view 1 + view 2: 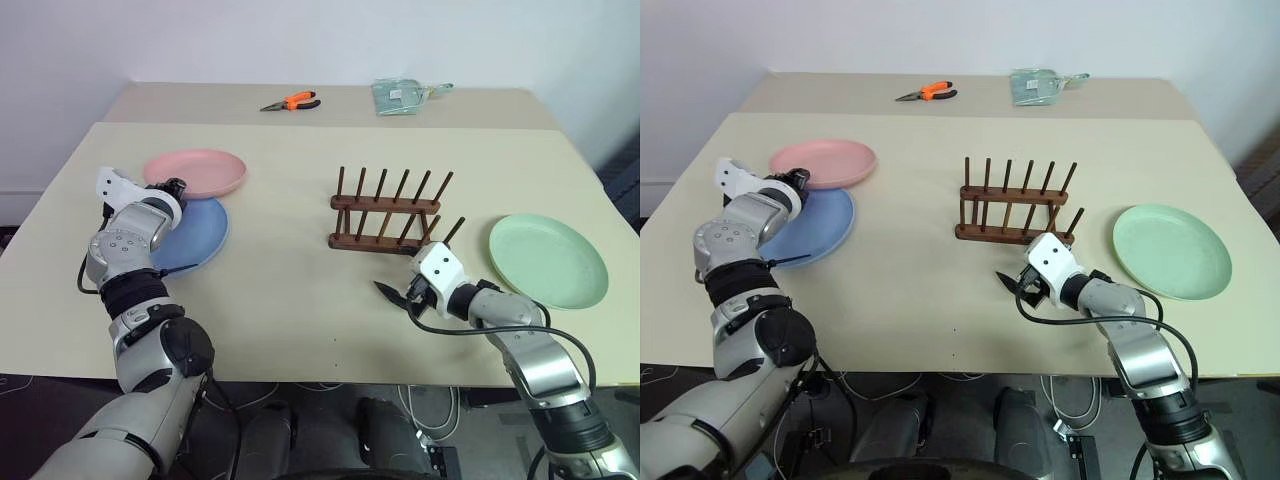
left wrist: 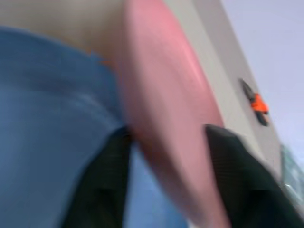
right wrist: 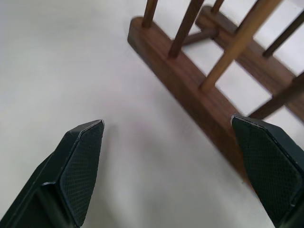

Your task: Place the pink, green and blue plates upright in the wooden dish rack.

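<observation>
The wooden dish rack (image 1: 386,211) holds no plates; left gripper (image 2: 166,180) straddles the pink plate (image 1: 197,172) rim; right gripper (image 3: 171,166) gapes wide.

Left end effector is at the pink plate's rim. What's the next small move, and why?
Probably finish closing the left end effector on the pink plate before lifting: its fingers straddle the rim where it overlaps the blue plate, and the wooden dish rack holds no plates.

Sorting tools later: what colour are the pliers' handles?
Orange, on the pliers; clearest in the left eye view.
</observation>
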`<act>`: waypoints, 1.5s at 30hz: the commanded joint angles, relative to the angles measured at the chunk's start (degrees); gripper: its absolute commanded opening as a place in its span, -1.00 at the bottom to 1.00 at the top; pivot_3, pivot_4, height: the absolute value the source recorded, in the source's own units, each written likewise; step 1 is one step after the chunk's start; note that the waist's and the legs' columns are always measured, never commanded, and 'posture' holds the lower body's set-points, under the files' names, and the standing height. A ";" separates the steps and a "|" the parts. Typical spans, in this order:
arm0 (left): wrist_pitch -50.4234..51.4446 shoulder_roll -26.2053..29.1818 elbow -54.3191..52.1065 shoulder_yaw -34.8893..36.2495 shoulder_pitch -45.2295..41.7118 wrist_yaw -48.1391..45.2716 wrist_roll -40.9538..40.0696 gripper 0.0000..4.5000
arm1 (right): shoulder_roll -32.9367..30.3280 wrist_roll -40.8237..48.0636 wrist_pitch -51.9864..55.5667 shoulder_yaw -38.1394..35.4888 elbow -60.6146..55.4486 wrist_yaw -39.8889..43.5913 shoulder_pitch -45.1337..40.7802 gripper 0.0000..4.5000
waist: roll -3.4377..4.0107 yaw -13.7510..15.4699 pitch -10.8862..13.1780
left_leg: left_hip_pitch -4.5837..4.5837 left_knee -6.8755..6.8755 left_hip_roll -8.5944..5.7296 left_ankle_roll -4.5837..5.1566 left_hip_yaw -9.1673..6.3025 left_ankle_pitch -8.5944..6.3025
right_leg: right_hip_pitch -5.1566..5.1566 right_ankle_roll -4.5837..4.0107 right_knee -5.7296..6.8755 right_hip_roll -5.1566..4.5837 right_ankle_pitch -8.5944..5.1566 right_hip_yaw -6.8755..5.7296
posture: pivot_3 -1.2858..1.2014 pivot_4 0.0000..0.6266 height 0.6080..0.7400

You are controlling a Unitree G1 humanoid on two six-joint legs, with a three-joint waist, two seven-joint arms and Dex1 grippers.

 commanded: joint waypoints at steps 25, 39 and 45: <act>14.69 -12.11 -41.78 -33.41 4.85 -13.67 -9.56 -0.90 | -4.13 -37.70 -22.07 17.08 9.77 -11.70 -31.56 -0.25 | -0.19 -1.13 0.24 | -0.05 -0.03 0.02 -0.18 0.14 0.11 | -0.12 -0.06 -0.01 0.00 0.04 0.14 | 0.03 -0.52 1.00; -6.64 0.36 -35.45 -38.09 8.02 -24.66 5.21 0.87 | 6.51 -2.69 -3.27 -9.14 -5.66 -6.27 -24.44 -1.00 | -0.14 -1.56 0.24 | 0.06 -0.14 0.07 -0.06 0.16 0.04 | -0.07 -0.08 -0.01 0.09 0.04 0.22 | 0.03 -0.52 1.00; -15.02 10.42 -42.74 -54.23 18.44 -49.66 9.98 0.87 | 11.11 37.19 23.09 -31.00 -12.06 -9.91 -24.63 -1.00 | -0.05 -0.39 0.29 | -0.07 -0.05 0.05 0.03 0.01 0.00 | -0.03 -0.18 -0.10 0.08 0.05 0.18 | 0.03 -0.52 1.00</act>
